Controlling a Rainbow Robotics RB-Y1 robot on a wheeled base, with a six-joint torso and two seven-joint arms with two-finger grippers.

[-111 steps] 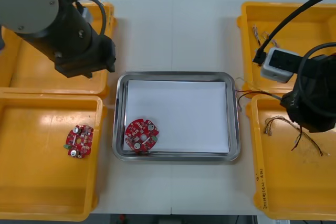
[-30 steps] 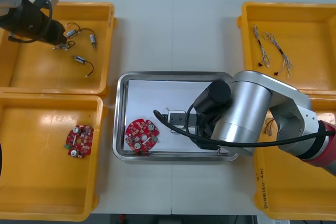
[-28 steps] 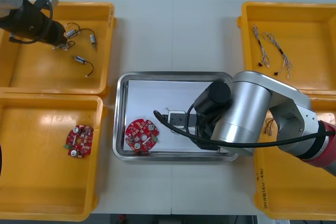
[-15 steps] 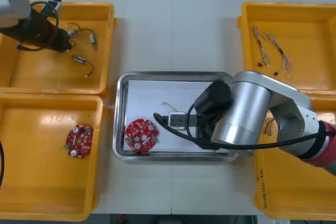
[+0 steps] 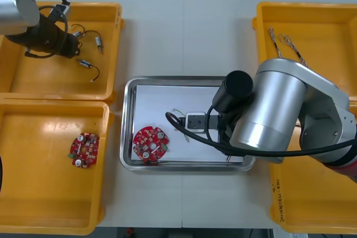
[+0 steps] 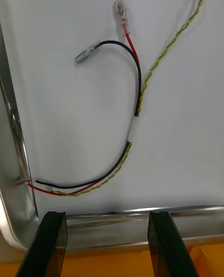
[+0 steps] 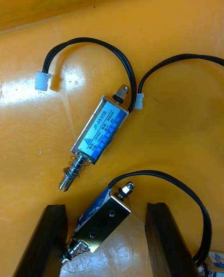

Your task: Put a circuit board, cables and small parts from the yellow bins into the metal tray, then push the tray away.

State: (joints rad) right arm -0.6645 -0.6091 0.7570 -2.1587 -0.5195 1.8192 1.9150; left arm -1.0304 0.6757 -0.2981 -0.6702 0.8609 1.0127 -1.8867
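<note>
The cable (image 6: 134, 130), a red, black and twisted yellow bundle, lies flat on the white inside of the metal tray (image 6: 14, 155), its bare ends touching the tray's wall. The right gripper (image 6: 107, 217) hangs just above it with its fingers wide apart and nothing between them. Left of the cable, in the tray's near-left corner, sits 1 circuit board (image 5: 150, 144).

The risk here is a snag. The cable's ends sit close to the open fingers, so a low or sideways pull-out of the right arm could hook a wire and drag the bundle over the rim.

In the far-left yellow bin (image 5: 33, 82) the left gripper (image 7: 105, 208) is spread wide, astride 1 small metal part (image 7: 100, 218) that lies tilted between the fingers without being gripped. A 2nd part (image 7: 100, 130) lies just beyond it.

I judge this pick the likelier failure. The tilted body could twist or squirt out as the fingers close. Its black lead curls out past 1 finger (image 7: 161, 239) and could be pinched. The 2nd part's lead lies near enough to come along or spill a piece on the table.
</note>
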